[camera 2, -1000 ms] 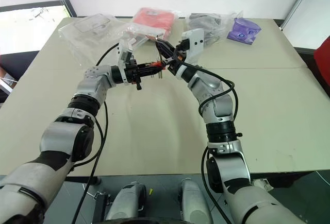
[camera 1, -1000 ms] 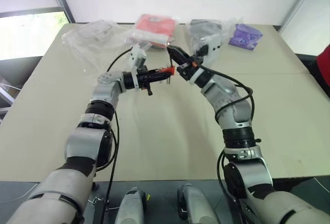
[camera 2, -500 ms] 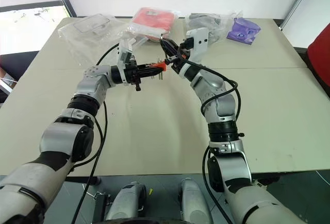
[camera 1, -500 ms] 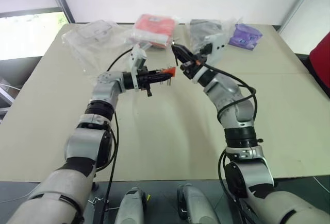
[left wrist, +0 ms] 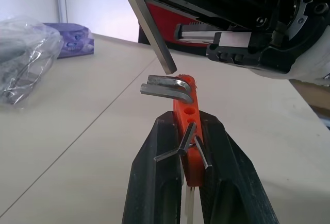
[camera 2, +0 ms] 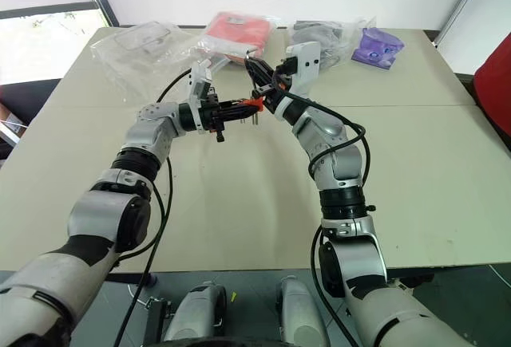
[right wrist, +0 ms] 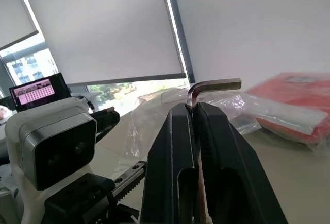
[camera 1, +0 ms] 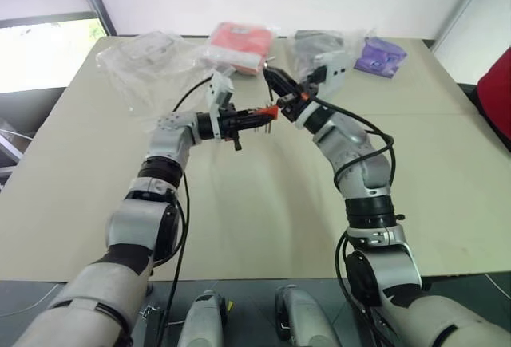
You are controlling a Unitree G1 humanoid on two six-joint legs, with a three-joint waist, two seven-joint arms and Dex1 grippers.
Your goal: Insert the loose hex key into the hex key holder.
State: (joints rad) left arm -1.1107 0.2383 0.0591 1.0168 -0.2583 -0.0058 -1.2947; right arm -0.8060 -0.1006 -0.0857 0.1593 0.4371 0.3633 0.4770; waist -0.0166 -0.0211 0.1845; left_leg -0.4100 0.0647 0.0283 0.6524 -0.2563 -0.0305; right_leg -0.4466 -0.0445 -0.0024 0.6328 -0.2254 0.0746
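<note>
My left gripper (left wrist: 188,122) is shut on the hex key holder (left wrist: 187,112), a small red-orange block with short keys sticking out, held above the table (camera 1: 239,203). My right gripper (right wrist: 193,106) is shut on the loose hex key (right wrist: 214,85), whose bent end shows above the fingers. In the left wrist view the loose hex key (left wrist: 147,26) slants down, and its tip hangs just above the holder's upper end. From the head, the holder (camera 1: 270,111) sits between the left gripper (camera 1: 257,115) and the right gripper (camera 1: 274,80), close together over the table's far half.
Along the far edge lie a red packet in a plastic bag (camera 1: 239,41), a crumpled clear bag (camera 1: 148,56), a grey bagged item (camera 1: 315,44) and a purple bag (camera 1: 379,53). Black cables loop off both forearms.
Both grippers have shifted slightly to the right, the right one first and the holder after it. Both grips are unchanged.
</note>
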